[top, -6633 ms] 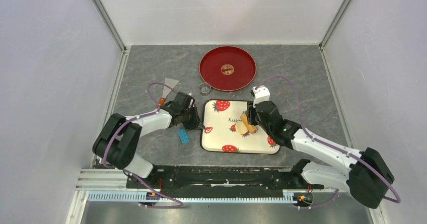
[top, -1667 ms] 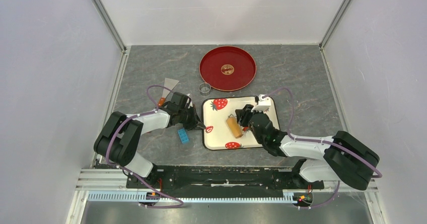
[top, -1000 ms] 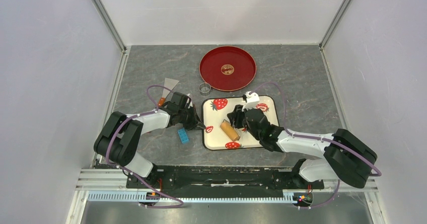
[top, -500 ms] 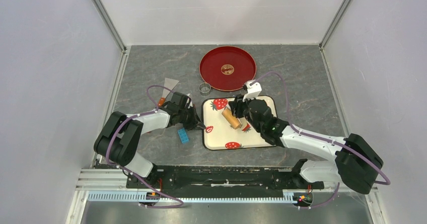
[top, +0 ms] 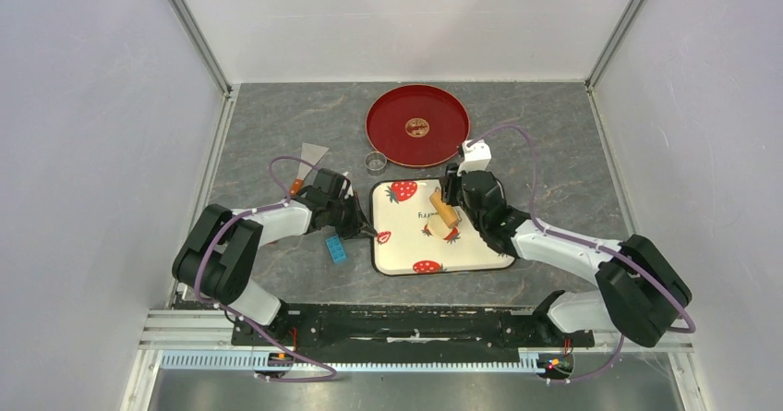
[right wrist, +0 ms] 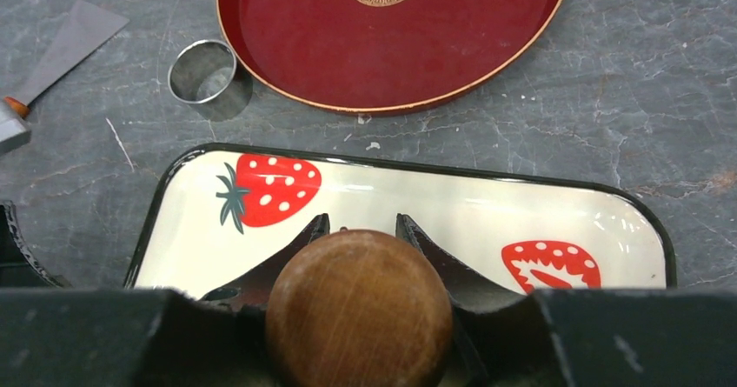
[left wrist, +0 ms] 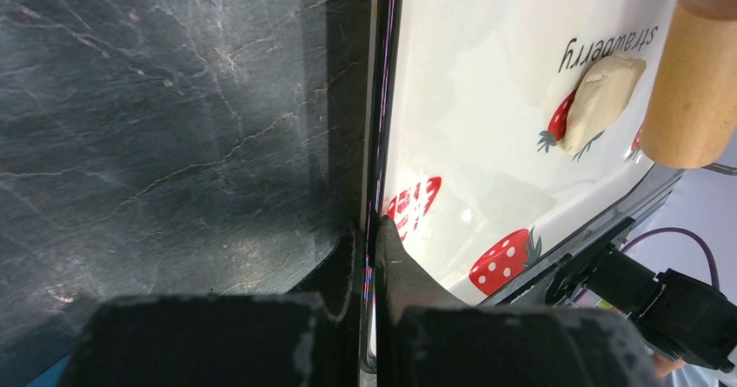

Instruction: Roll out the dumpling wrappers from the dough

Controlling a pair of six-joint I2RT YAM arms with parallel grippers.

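The left arm is lying low, elbow bent out, forearm reaching toward the left edge of the strawberry tray (top: 399,261). The left gripper (left wrist: 371,235) is pinching that rim about midway along the tray's left edge, its jaws closed down to a thin slit with the rim between them.

The right arm is stretching from its base across the tray's near-right corner, its wrist hanging over the far half of the tray and pointing away from the bases. The right gripper (right wrist: 361,223) is clasping a wooden rolling pin (right wrist: 358,309), jaws partway apart around the barrel; the pin's round end is facing the wrist camera, and from above the pin is lying at a slant over the tray's middle.

The dough piece (left wrist: 600,100) is sitting on the tray near its centre, next to the printed word, a pale, flattened oblong lump just beside the pin. Whether the pin is touching it cannot be told.

Beyond the tray's far edge, a red round platter (top: 417,126) and a metal ring (top: 375,162) are resting on the table.
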